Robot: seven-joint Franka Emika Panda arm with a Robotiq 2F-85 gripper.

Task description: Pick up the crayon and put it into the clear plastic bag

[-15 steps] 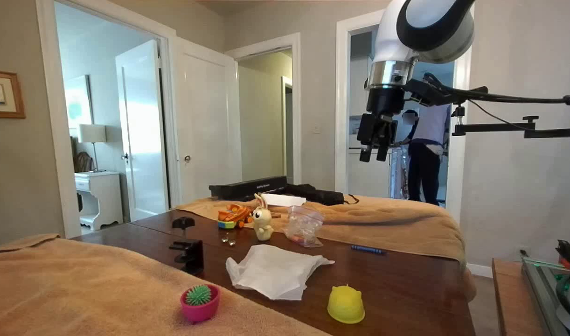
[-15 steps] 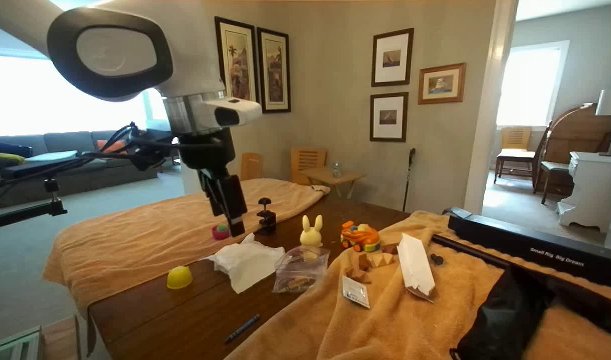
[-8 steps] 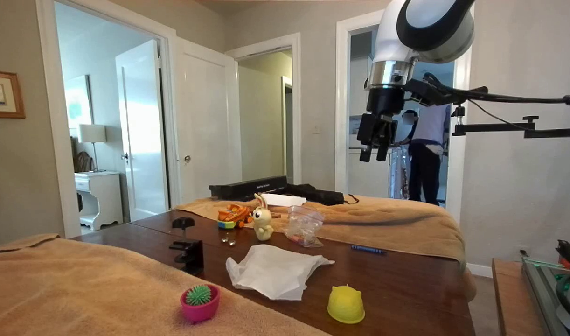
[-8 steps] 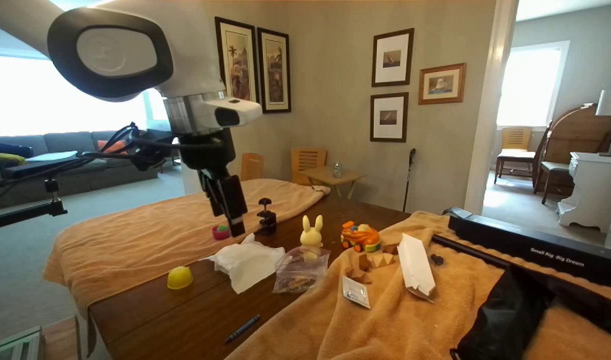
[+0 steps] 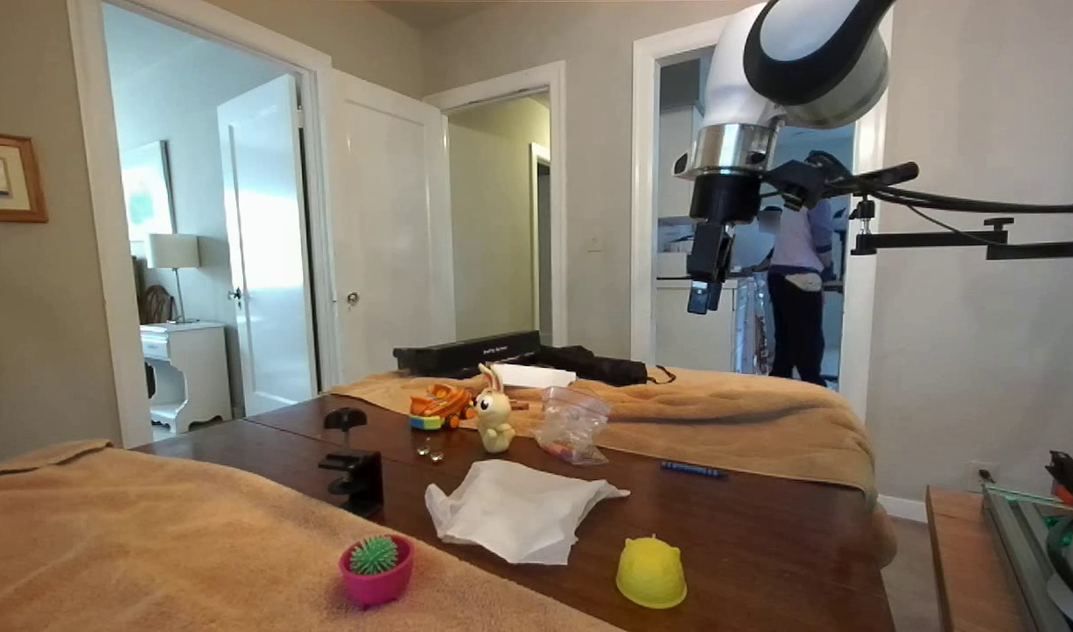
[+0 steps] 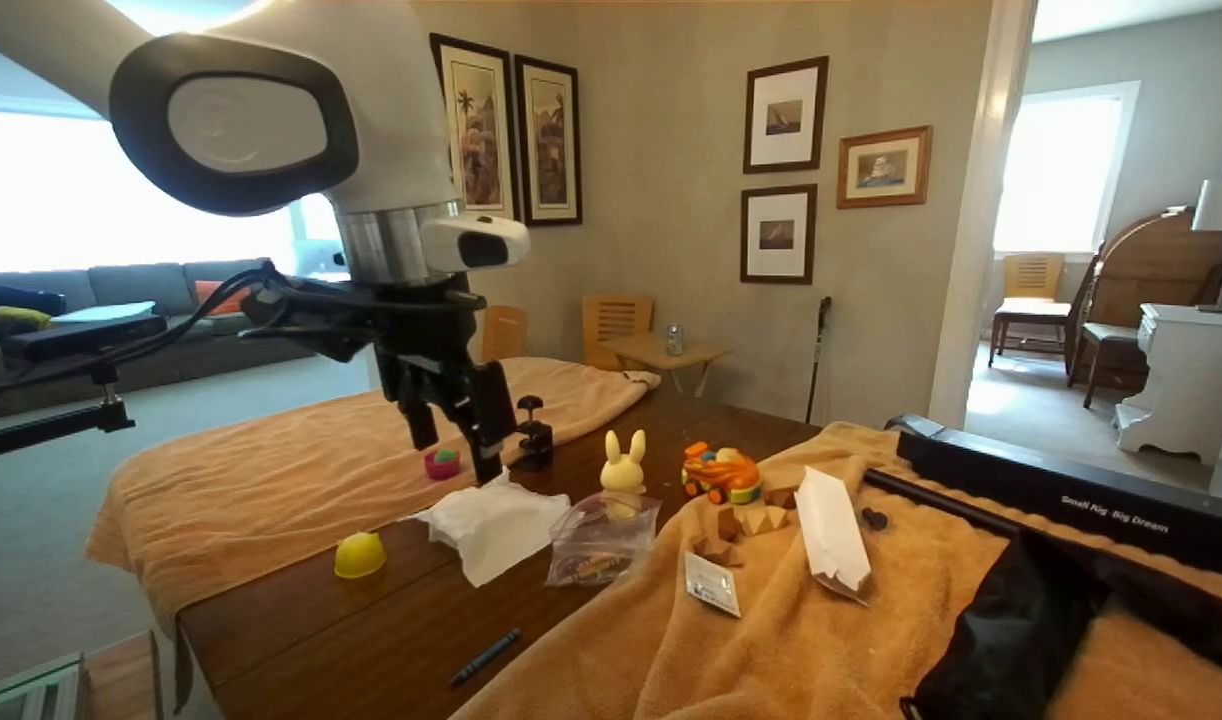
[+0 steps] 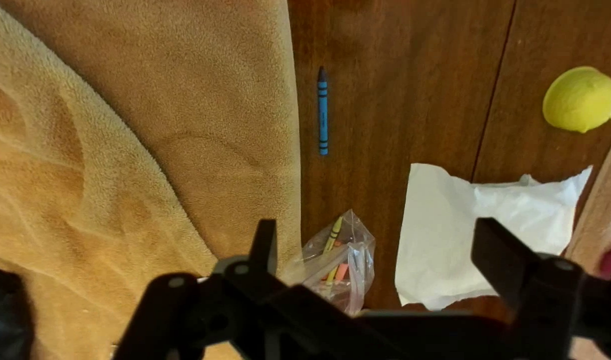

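The blue crayon (image 7: pixel 323 116) lies on the dark wooden table beside the towel edge; it also shows in both exterior views, as the crayon (image 5: pixel 693 470) and the crayon (image 6: pixel 485 657). Close by, the clear plastic bag (image 7: pixel 361 252) lies partly on the towel with a yellow crayon and orange pieces inside; its lower part is hidden behind the gripper in the wrist view. My gripper (image 7: pixel 376 225) is high above the table, pointing down, its fingers wide apart with nothing between them. In an exterior view the gripper (image 6: pixel 456 458) hangs well above the tabletop, touching nothing.
A white sheet (image 7: pixel 440 240) and yellow cup (image 7: pixel 581 99) are on the table. Near the bag stand a rabbit figure (image 5: pixel 494 421) and orange toy truck (image 5: pixel 440 405). A black clamp (image 5: pixel 356 474) and pink bowl (image 5: pixel 377 579) stand farther off. Towels (image 6: pixel 771 650) cover both table sides.
Over the last half second my gripper has turned about its upright axis and come slightly lower. It stays open. Crayon, bag and the other table things have not moved.
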